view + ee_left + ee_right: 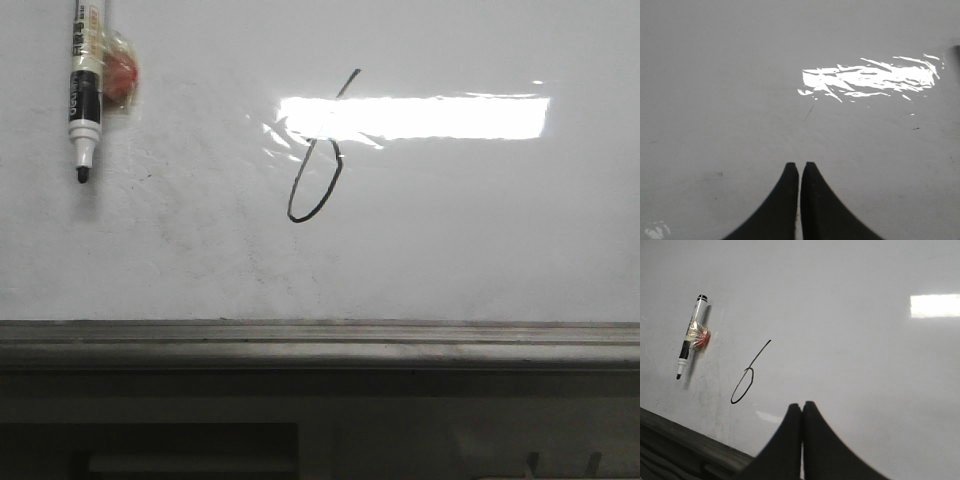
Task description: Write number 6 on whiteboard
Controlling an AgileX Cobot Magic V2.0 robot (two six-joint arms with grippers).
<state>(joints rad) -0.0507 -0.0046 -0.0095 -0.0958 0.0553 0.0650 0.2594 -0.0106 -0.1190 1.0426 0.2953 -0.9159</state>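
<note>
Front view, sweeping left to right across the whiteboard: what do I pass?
marker with its tip pointing down, red blob taped to its side, number 6, bright light glare on the whiteboard.

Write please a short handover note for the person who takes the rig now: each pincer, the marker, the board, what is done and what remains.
Left pincer: shut, empty, over bare board.
Right pincer: shut, empty, near the digit.
Marker: uncapped, lying on the whiteboard at front-view upper left, a red piece taped to it, apart from both pincers.
Done: the number 6 is drawn, slanted, loop closed.
Left: nothing seems to remain of the writing; perhaps cap the marker.
</note>
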